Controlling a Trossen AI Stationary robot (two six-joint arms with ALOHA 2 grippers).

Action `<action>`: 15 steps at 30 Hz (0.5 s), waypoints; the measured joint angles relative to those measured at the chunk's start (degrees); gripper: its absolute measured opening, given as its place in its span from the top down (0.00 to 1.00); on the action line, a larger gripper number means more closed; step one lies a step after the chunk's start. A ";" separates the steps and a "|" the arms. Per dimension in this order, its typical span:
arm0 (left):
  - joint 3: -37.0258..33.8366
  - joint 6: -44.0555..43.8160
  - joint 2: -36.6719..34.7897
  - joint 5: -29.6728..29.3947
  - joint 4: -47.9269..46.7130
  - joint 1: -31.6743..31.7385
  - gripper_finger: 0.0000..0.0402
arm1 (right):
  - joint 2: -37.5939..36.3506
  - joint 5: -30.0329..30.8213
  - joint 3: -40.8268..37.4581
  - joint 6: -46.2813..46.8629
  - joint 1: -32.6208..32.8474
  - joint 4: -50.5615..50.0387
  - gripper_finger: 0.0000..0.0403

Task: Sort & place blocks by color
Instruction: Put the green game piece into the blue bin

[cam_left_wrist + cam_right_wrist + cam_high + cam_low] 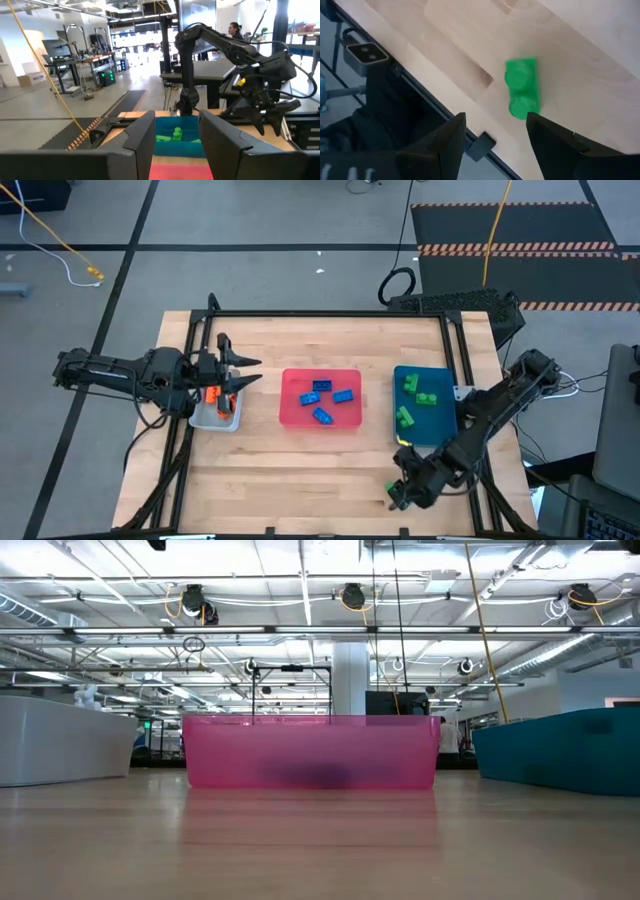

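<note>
One green block [522,89] lies w/ right gripper [495,130] spread apart beside it, not touching.

Overhead view angled down, low view level across table [320,840], both sharing pink tray [320,420], wrist views close.

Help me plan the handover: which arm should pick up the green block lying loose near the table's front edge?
The right arm. Its gripper hangs open just above that green block, near the teal tray holding the other green ones. The left gripper is across the table over the grey tray.
</note>
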 joint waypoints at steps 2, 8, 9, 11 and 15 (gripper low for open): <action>-0.01 -0.45 0.06 0.00 0.07 0.00 0.62 | 0.00 2.24 0.00 1.65 1.79 -0.30 0.50; -0.01 -4.40 0.14 0.02 -2.14 0.00 0.62 | 0.94 7.47 0.01 3.71 4.83 -7.24 0.50; -0.01 -5.22 0.15 0.01 -2.50 0.00 0.62 | 1.46 7.54 0.00 3.32 4.84 -8.89 0.50; -0.01 -6.54 0.13 0.00 -2.70 0.00 0.62 | 2.53 6.77 0.00 1.17 4.58 -11.35 0.50; -0.01 -8.73 0.13 0.01 -4.35 0.00 0.62 | 3.87 5.85 -0.02 -5.49 3.10 -11.32 0.50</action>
